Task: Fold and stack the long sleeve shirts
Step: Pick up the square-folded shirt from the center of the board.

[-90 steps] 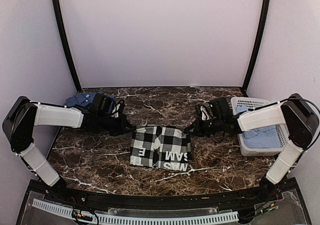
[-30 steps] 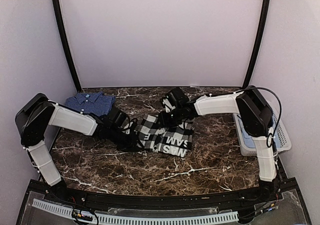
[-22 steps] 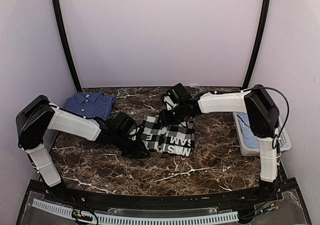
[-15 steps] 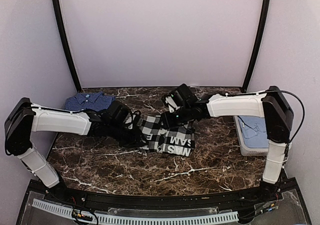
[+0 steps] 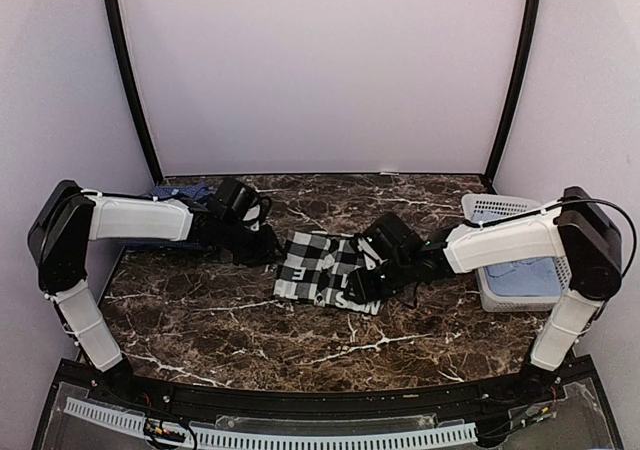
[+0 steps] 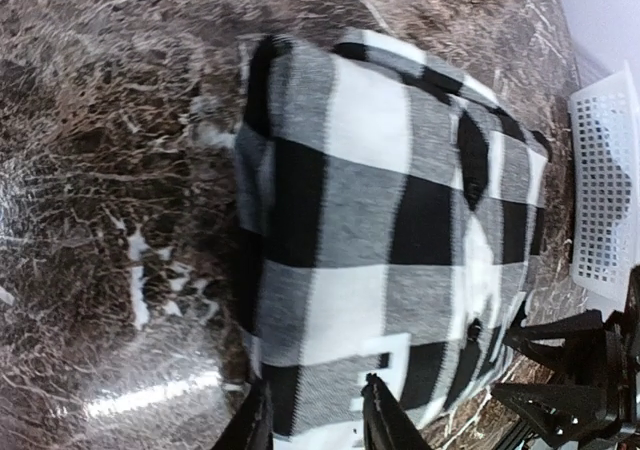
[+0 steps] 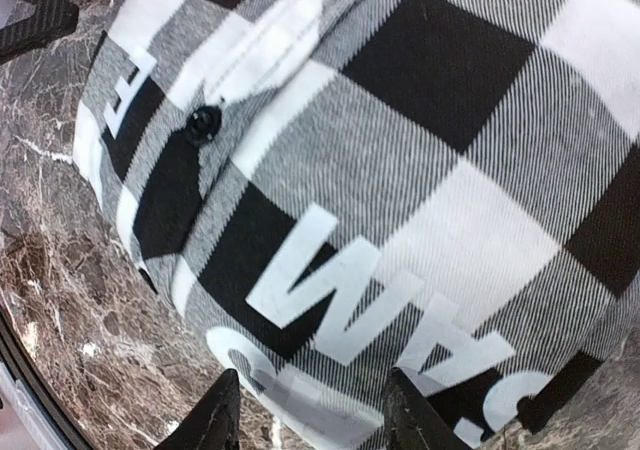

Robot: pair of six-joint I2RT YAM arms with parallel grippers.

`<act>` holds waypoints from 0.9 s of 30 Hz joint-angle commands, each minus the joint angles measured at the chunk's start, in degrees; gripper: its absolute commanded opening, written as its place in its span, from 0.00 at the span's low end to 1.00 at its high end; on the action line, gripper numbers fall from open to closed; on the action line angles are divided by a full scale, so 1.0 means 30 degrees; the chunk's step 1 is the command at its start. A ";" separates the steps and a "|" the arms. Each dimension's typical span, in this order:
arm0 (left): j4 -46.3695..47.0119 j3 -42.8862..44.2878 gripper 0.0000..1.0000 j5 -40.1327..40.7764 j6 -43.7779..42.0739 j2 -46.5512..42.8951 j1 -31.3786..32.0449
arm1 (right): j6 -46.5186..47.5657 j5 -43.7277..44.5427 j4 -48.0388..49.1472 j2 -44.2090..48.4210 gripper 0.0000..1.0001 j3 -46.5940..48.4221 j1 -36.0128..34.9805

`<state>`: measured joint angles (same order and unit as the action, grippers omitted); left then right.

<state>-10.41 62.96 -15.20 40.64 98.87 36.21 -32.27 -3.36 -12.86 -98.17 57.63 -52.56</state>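
The black-and-white checked long sleeve shirt point(image 5: 322, 268) lies folded on the marble table, white letters on its front part point(image 7: 340, 290). My left gripper point(image 5: 268, 253) sits at its left edge. In the left wrist view its fingers point(image 6: 318, 425) stand a little apart, with flat, unbunched cloth point(image 6: 380, 220) between them. My right gripper point(image 5: 362, 288) is at the shirt's front right edge. Its fingers point(image 7: 312, 415) stand apart over the lettered hem. The dark blue shirt point(image 5: 185, 191) lies at the back left, mostly hidden behind my left arm.
A white slotted basket point(image 5: 500, 205) stands at the right edge of the table with a light blue cloth point(image 5: 525, 275) in it. It also shows at the right of the left wrist view as a white basket point(image 6: 605, 200).
My right gripper swung from the shirt's back edge round to its front right edge. My left gripper moved from the front left to the left back edge. The shirt shifted only slightly.
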 commanded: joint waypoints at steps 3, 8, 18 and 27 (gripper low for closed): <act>-0.0261 0.0770 0.33 -0.1493 -0.1696 0.1549 -0.0808 | -0.1508 -0.0727 0.2317 0.1118 0.46 -0.2858 -0.0466; -0.0637 0.1013 0.34 -0.1323 -0.2049 0.2372 -0.0981 | -0.1950 -0.0848 0.2671 0.1416 0.46 -0.4122 -0.0470; 0.0330 0.0428 0.42 -0.2028 -0.1997 0.3483 -0.1082 | -0.2020 -0.0307 0.1962 0.3480 0.46 -0.4503 -0.0466; 0.1090 0.0310 0.46 -0.3123 -0.1538 0.4375 -0.1068 | -0.1996 0.1805 0.1073 0.4803 0.47 -0.4179 -0.0277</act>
<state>-7.33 64.75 -22.52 35.20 109.82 33.10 -37.87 -2.37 -8.43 -86.56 44.56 -53.41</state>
